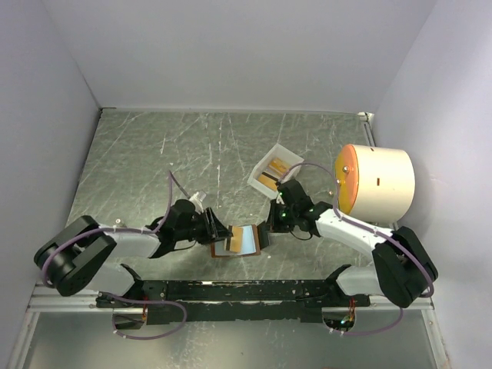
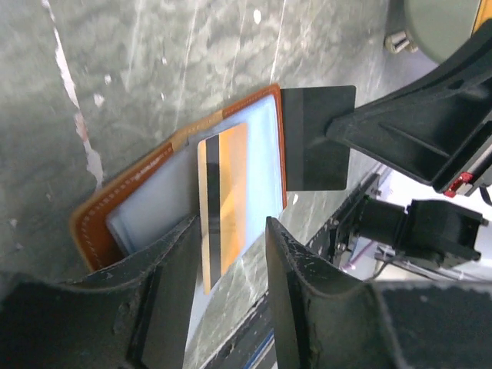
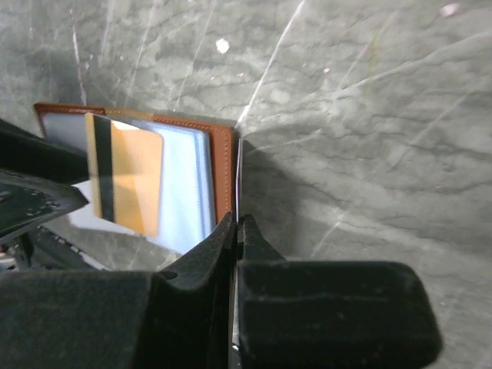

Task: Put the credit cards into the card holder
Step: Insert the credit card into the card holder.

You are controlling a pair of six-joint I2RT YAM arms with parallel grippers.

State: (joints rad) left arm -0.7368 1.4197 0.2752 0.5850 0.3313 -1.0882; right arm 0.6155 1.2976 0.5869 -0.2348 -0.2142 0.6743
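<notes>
One credit card (image 2: 224, 207) — orange with a black stripe — lies on the clear pocket of the open card holder (image 2: 154, 204), low centre of the overhead frame. Left gripper (image 2: 232, 238): fingers spread either side of the card, not gripping. Right gripper (image 3: 237, 231): pressed together on the holder's black side tab (image 2: 319, 138). Further cards (image 1: 270, 175) sit in a white tray (image 1: 280, 150), up and right of the holder — cream drum (image 1: 380, 183) at far right.
</notes>
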